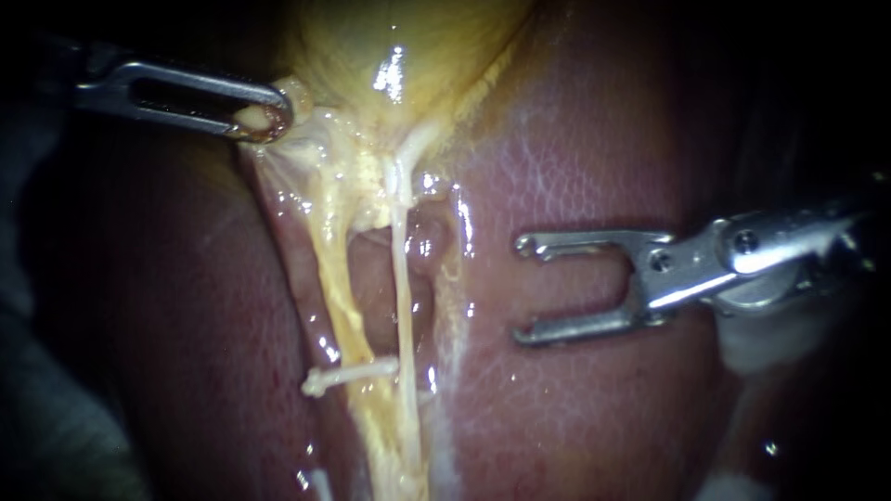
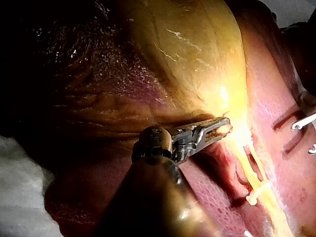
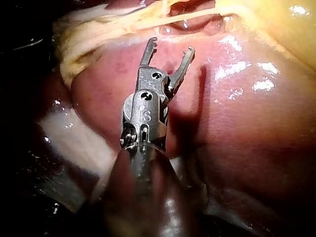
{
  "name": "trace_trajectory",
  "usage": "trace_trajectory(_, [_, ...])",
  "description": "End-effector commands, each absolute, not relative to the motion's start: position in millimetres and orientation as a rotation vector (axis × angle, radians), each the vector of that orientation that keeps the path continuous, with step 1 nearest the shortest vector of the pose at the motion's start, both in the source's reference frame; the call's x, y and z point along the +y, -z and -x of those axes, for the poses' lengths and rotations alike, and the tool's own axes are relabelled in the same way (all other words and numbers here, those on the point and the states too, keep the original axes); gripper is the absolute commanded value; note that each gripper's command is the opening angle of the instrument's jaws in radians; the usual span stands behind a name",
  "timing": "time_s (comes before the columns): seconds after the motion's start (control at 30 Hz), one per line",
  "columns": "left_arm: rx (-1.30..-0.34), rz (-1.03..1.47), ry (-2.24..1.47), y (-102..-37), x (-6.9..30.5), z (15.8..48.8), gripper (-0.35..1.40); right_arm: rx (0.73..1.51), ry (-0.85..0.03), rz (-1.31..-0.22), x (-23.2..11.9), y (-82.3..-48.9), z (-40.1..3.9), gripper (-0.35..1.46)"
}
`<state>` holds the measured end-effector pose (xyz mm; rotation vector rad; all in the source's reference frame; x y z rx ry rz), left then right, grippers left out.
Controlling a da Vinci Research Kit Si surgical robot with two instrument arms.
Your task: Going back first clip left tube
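Over the liver [image 1: 575, 139], apart from the clip [image 1: 348, 376] on the left tube [image 1: 336, 297], the right instrument [image 1: 522, 290] holds its pincer wide open and empty while the left instrument [image 1: 267, 119] has its pincer closed on gallbladder tissue [image 1: 311, 128]; the retreat seems in hand, next needing a straight withdrawal clear of that tube

Surgical bench, lab setting: liver [image 1: 575, 167] and gallbladder [image 1: 371, 37] lying on white cloth [image 2: 19, 192]; left instrument [image 1: 264, 119] and right instrument [image 1: 522, 289], slender, metal-jawed.

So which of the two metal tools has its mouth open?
The right instrument, coming in from the right: its jaws gape with nothing between them. The left instrument has its jaws shut on the gallbladder.
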<state>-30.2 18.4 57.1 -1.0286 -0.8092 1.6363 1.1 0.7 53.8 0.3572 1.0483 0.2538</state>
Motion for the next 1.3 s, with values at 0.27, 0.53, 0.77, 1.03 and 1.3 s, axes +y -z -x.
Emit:
trace_trajectory(0.27, [-0.808, 1.029, -1.637, -57.5, 18.5, 30.2, -0.35, 1.036, -0.257, -0.345, 0.8, -53.9, -0.1, 0.50])
trace_trajectory(0.53, [-0.796, 1.034, -1.644, -59.8, 17.2, 31.9, -0.35, 1.037, -0.253, -0.350, 0.7, -53.9, -0.1, 0.50])
trace_trajectory(0.77, [-0.804, 1.038, -1.658, -62.9, 16.6, 34.6, -0.35, 1.038, -0.252, -0.353, 0.7, -53.8, -0.1, 0.50])
trace_trajectory(1.03, [-0.803, 1.034, -1.667, -64.5, 16.5, 36.3, -0.35, 1.040, -0.249, -0.359, 0.7, -53.7, -0.1, 0.50])
trace_trajectory(1.3, [-0.805, 1.034, -1.668, -64.5, 16.6, 36.1, -0.35, 1.042, -0.246, -0.368, 0.8, -53.4, -0.1, 0.50])
